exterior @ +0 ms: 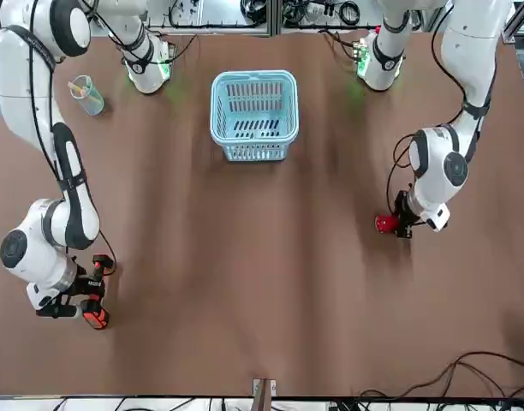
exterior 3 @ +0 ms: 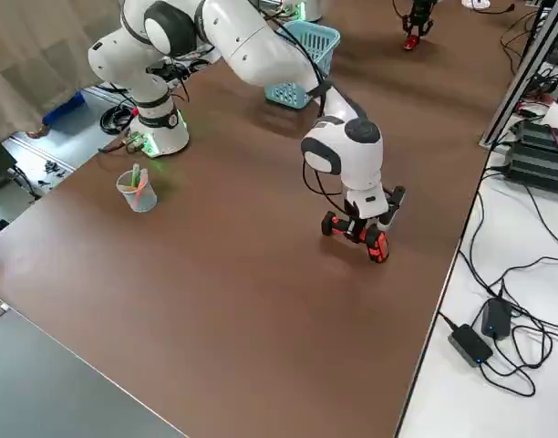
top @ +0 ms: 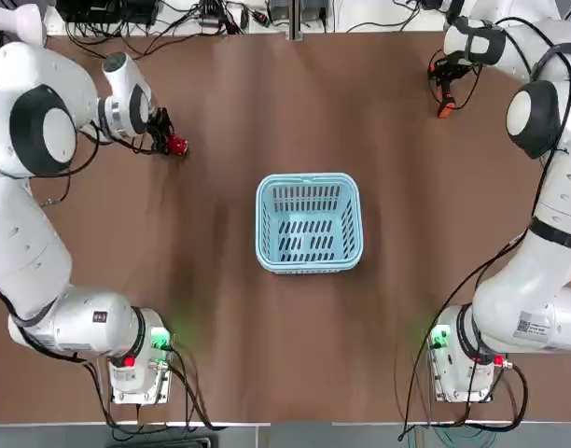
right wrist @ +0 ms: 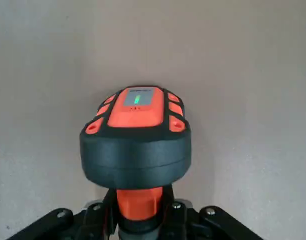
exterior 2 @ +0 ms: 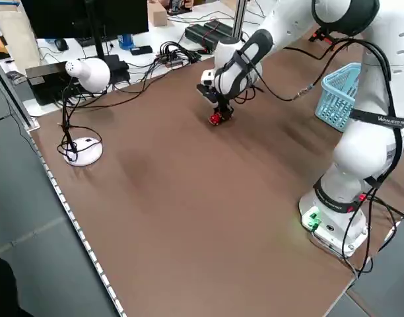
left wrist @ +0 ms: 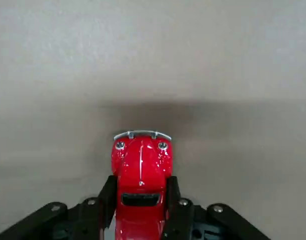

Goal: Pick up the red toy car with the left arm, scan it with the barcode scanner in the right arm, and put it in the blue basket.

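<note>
Your left gripper (left wrist: 141, 210) is pinched on the red toy car (left wrist: 141, 172) across its flanks, nose pointing out ahead of the fingers, wheels just off the table (top: 267, 355), already being lifted. Right gripper (right wrist: 139, 215) is clamped on the barcode scanner (right wrist: 136, 140) by its orange handle, head free for aiming. Blue basket (top: 309, 224) sits between both, well apart.

From my remote station I see two glossy white arms, the left arm (top: 29, 252) and the right arm (top: 537, 280), built of rounded segments with dark grey round caps on the joints and black bands between links. Black cables loop along each arm, and a small printed label sits on the link just above each base. Green and red lights glow on the bases, and black finger mounts show silver screws.
</note>
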